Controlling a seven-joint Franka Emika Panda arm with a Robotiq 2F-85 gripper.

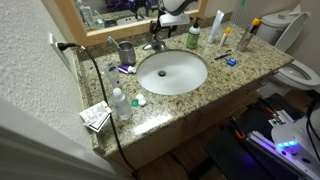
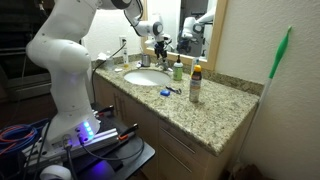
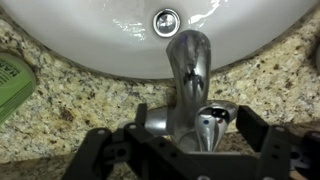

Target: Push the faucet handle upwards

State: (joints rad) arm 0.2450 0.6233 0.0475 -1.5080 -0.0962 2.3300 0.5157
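Observation:
The faucet handle (image 3: 212,124) is a short chrome lever on the small chrome faucet (image 3: 189,55), whose spout reaches over the white oval basin (image 3: 100,45). In the wrist view my gripper (image 3: 196,122) is open, with one black finger on each side of the handle and faucet base, touching neither. In both exterior views the gripper (image 1: 160,30) (image 2: 160,42) hangs just above the faucet (image 1: 154,44) at the back of the basin (image 1: 172,85) (image 2: 143,78).
A granite counter (image 1: 235,75) holds a grey metal cup (image 1: 126,52), a green bottle (image 1: 193,38) (image 2: 178,68), a white spray bottle (image 1: 218,28) and a small bottle (image 1: 121,103). A mirror stands behind the faucet. A toilet (image 1: 300,72) is beside the counter. A green object (image 3: 12,85) lies near the basin.

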